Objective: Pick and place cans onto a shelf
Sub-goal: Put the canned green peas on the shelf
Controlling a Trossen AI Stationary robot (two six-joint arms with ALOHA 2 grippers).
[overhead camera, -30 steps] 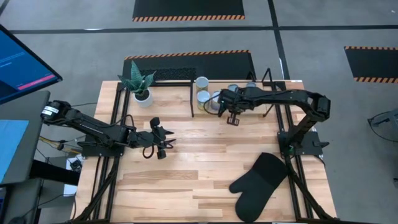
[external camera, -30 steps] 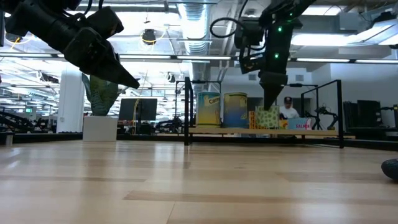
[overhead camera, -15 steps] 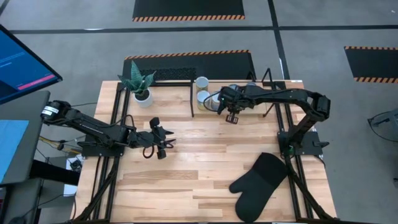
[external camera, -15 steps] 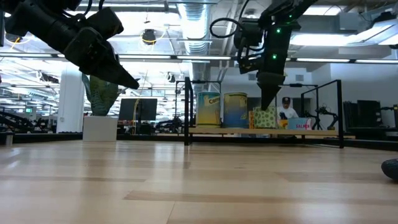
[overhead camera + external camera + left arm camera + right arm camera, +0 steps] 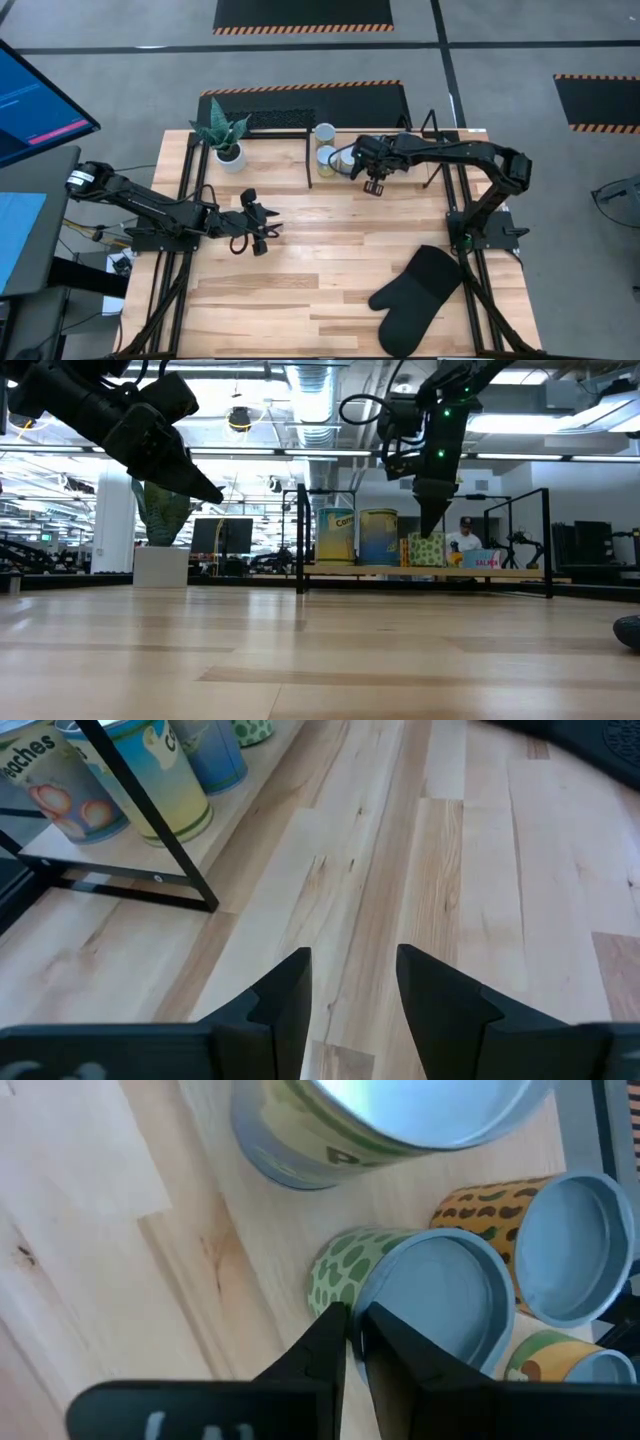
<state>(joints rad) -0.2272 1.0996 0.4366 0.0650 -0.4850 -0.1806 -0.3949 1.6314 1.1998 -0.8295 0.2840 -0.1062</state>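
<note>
**Right arm hovering over the cans at the shelf; left arm parked**

The wood table [image 5: 330, 270] is carrying everything, and the shelf [image 5: 300, 122] is sitting along its far edge, directly under the working arm's reach. A black oven mitt [image 5: 415, 288] is lying nearer the front, well in front of and to the side of the right gripper [image 5: 374, 186]. A potted plant [image 5: 224, 138] is standing beside the shelf's end, well apart from that gripper.

The right gripper is hanging just above the cluster of cans [image 5: 362, 537] on the shelf's wood base. Its fingers [image 5: 330, 1345] are standing nearly together, a thin slit between them, gripping nothing. Right under the tips, a green-spotted can [image 5: 425, 1305] is standing upright, its pale blue top facing up; whether the tips are touching its rim, I cannot tell. Past it, an orange-patterned can [image 5: 545, 1240] is standing against it, and a larger silver-topped can [image 5: 380, 1125] is standing off to one side.

The left gripper [image 5: 262, 232] is waiting over bare table, well apart from the shelf, its fingers [image 5: 285, 995] spread and empty.
</note>
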